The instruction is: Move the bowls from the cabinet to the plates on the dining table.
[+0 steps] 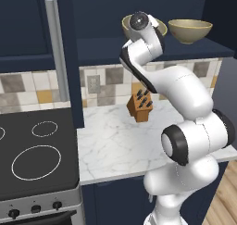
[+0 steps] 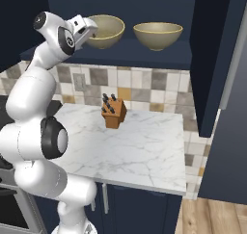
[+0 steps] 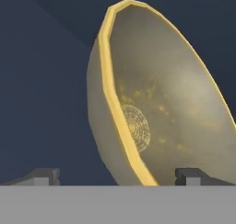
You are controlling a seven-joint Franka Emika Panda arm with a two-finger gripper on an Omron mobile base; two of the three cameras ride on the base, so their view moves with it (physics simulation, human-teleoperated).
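Your hand (image 3: 117,179) is spread wide and holds nothing; in the hand view its two dark fingertips (image 3: 193,176) stand on either side of the near rim of the left bowl (image 3: 156,108), one outside the wall and one over the speckled inside. That bowl sits on the open shelf of the cabinet (image 2: 144,55), and the second bowl (image 2: 157,34) rests just beside it on the same shelf, apart from it. From the right base view your hand is right at the left bowl's rim, though you cannot tell from these pictures whether a finger already touches it. The risk, as I judge it, lies in the closing: if you pinch only the thin edge, the deep bowl may tip or slide out as you lift, since its weight hangs off to one side. If you push forward before closing, you may shove the bowl back along the shelf or nudge it into its neighbour. As you draw back, mind the cabinet's lower edge and the door with its bar handle (image 1: 56,53) to your left. Below lie the marble countertop (image 2: 144,151) and the knife block (image 2: 114,112), where a dropped bowl would land.
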